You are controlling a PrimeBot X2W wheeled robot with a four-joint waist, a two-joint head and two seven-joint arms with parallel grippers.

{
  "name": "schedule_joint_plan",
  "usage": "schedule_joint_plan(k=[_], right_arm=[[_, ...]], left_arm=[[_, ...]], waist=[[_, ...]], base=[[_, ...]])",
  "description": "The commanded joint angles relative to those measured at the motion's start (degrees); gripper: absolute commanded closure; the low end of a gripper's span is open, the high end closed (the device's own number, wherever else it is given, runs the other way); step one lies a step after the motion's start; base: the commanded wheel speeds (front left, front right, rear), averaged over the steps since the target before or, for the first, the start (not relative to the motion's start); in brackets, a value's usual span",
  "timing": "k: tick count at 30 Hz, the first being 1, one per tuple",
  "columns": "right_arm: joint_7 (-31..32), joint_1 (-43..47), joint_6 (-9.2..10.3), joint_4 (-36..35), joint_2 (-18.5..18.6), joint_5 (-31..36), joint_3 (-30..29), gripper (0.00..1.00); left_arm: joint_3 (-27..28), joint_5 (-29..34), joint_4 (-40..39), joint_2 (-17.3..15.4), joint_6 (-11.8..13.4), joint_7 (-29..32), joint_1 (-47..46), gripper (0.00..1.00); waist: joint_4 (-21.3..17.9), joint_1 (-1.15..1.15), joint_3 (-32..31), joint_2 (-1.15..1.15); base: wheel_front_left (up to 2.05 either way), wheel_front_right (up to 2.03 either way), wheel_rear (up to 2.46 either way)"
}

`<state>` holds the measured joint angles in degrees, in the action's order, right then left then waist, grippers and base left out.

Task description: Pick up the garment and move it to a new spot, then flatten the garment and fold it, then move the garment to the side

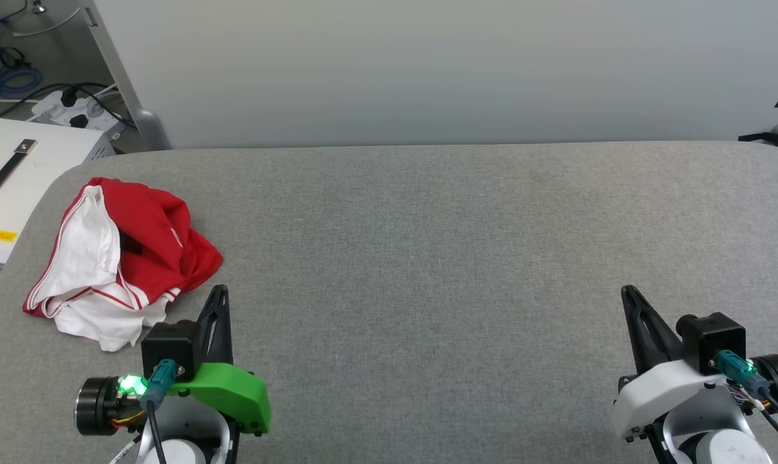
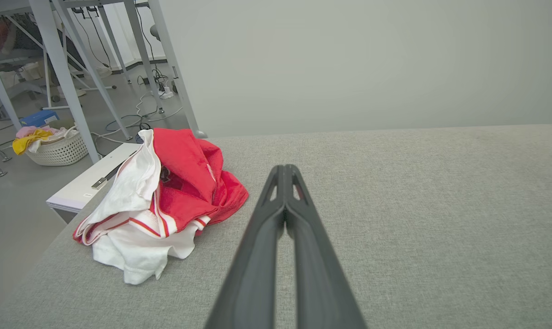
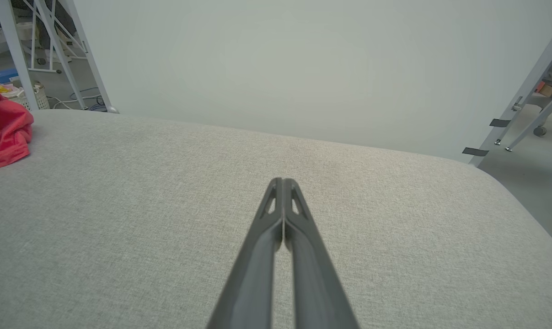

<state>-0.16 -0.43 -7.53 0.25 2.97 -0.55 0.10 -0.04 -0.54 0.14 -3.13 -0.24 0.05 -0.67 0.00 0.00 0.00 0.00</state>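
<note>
Garment (image 1: 145,240) lies crumpled in a red-and-white heap at the far-left corner of the grey desk (image 1: 427,258) — untouched — with left fingers (image 1: 214,316) pressed together and empty just beside it, and right fingers (image 1: 640,322) likewise closed and empty near the desk's right edge.

The garment (image 1: 145,240) lies crumpled at the left of the grey table (image 1: 427,258). The left gripper (image 1: 220,291), closed, is just beside it. The right gripper (image 1: 626,291), closed, is near right.
</note>
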Motion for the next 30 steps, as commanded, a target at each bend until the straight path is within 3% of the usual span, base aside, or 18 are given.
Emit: schedule_joint_plan(k=[1, 30], right_arm=[[0.16, 0.43, 0.04, -0.25, -0.1, 0.55, -0.1, 1.0], [0.16, 0.43, 0.04, -0.25, -0.1, 0.55, -0.1, 1.0]], left_arm=[[0.04, 0.54, -0.14, 0.25, 0.24, -0.05, 0.67, 1.0], [0.04, 0.54, -0.14, 0.25, 0.24, -0.05, 0.67, 1.0]], waist=[[0.0, 0.0, 0.0, 0.0], [0.0, 0.0, 0.0, 0.0]], base=[[0.0, 0.0, 0.0], [0.0, 0.0, 0.0]])
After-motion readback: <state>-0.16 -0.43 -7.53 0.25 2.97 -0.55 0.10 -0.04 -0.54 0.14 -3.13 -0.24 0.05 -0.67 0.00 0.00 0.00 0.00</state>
